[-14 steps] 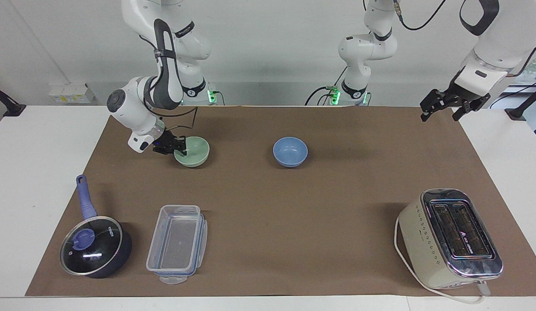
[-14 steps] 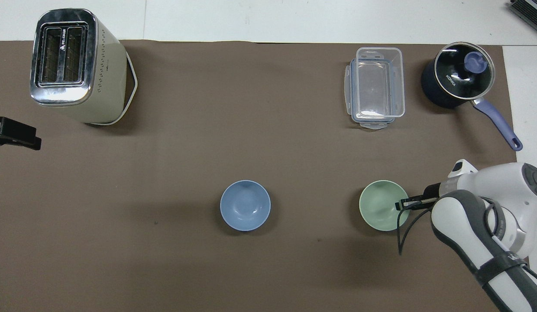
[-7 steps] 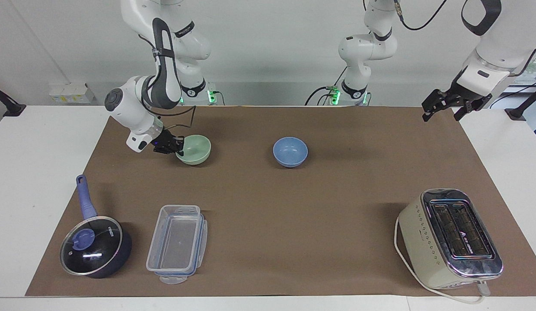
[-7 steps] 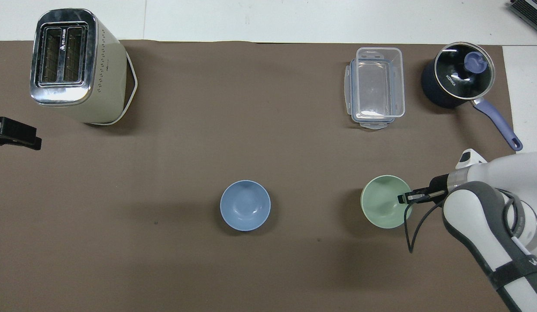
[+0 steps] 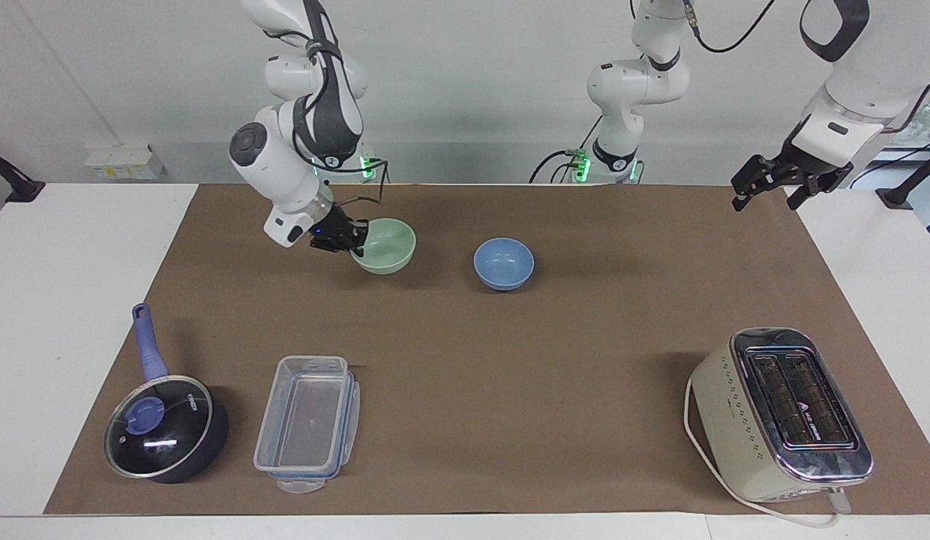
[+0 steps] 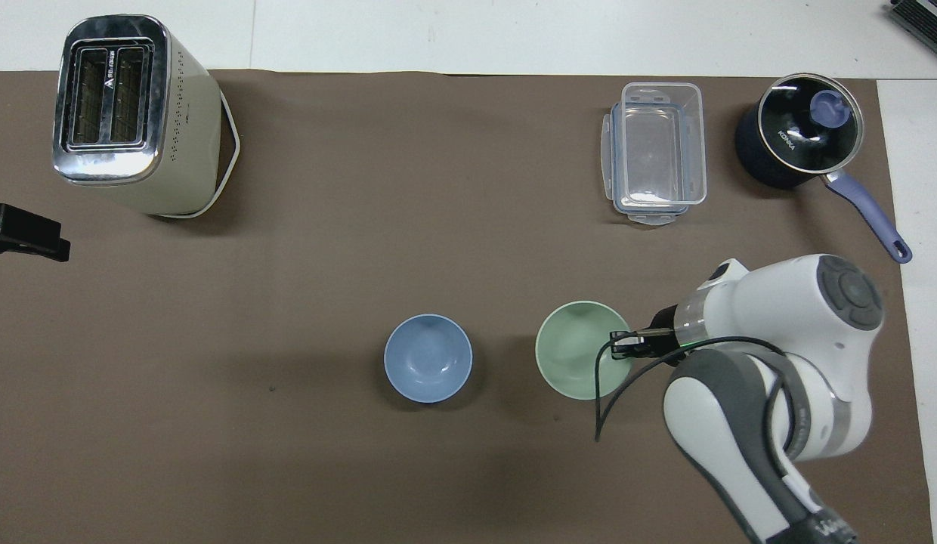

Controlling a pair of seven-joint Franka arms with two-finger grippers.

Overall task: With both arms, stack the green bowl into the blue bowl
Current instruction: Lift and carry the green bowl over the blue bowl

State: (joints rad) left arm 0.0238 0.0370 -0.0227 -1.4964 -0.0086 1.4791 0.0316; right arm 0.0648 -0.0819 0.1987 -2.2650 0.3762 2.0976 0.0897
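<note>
My right gripper point(image 5: 352, 241) is shut on the rim of the pale green bowl point(image 5: 390, 246) and holds it a little above the brown mat, beside the blue bowl point(image 5: 503, 263) toward the right arm's end. In the overhead view the green bowl point(image 6: 578, 359) hangs close to the blue bowl point(image 6: 428, 358) with a small gap between them, and the right gripper point(image 6: 623, 344) grips its rim. The blue bowl sits empty on the mat. My left gripper point(image 5: 769, 186) waits open over the mat's edge at the left arm's end; it also shows in the overhead view point(image 6: 23, 233).
A cream toaster point(image 5: 784, 412) stands farther from the robots at the left arm's end. A clear plastic container point(image 5: 307, 420) and a dark pot with a blue handle and glass lid point(image 5: 165, 427) stand farther out at the right arm's end.
My right gripper has lifted the green bowl off the mat and carried it toward the blue bowl. The left arm has barely moved.
</note>
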